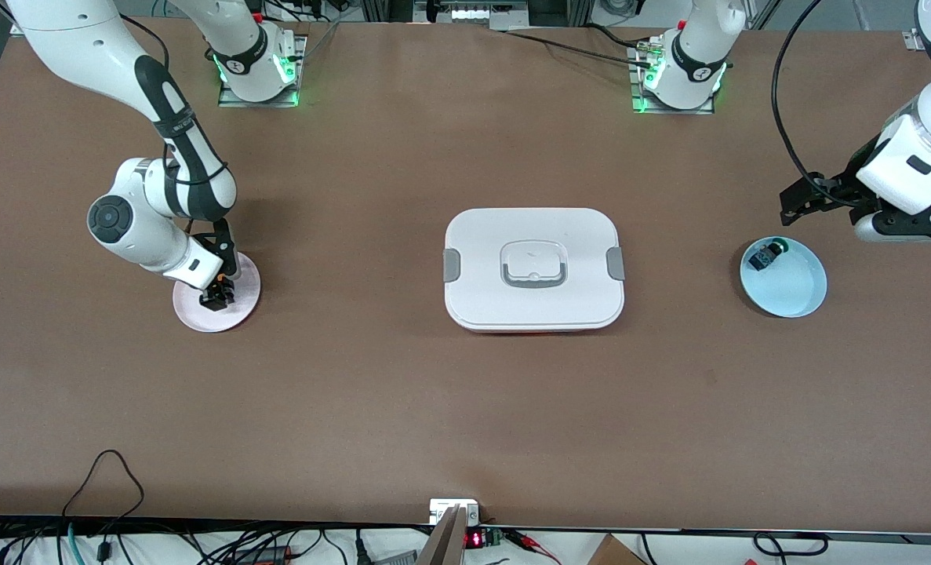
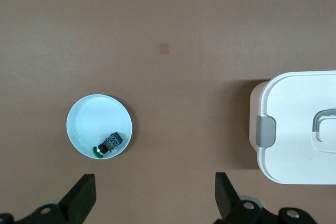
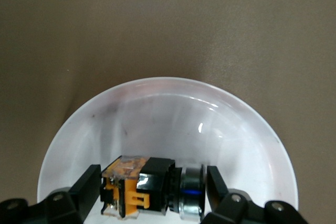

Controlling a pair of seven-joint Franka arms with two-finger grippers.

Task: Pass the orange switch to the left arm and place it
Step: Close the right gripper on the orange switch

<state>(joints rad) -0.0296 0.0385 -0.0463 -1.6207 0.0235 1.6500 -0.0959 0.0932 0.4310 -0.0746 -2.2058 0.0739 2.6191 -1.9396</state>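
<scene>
The orange switch (image 3: 149, 187) lies on its side on a pale pink plate (image 1: 198, 318) at the right arm's end of the table. My right gripper (image 1: 217, 298) is down on that plate. In the right wrist view my right gripper (image 3: 152, 179) is starting to close on the switch, one finger beside its orange block and the other beside its metal cap end. The white box (image 1: 481, 243) sits in the middle of the table. My left gripper (image 1: 806, 200) hangs open and holds nothing, over the bare table beside a pale blue plate (image 1: 790, 290); the left wrist view shows my left gripper (image 2: 155, 182) with its jaws wide apart.
A small dark blue-green switch (image 1: 767, 255) lies on the pale blue plate (image 2: 89, 119), at its rim. The left wrist view also shows one end of the box (image 2: 299, 103) with a grey clip (image 2: 265, 131). Cables and electronics run along the table's front edge.
</scene>
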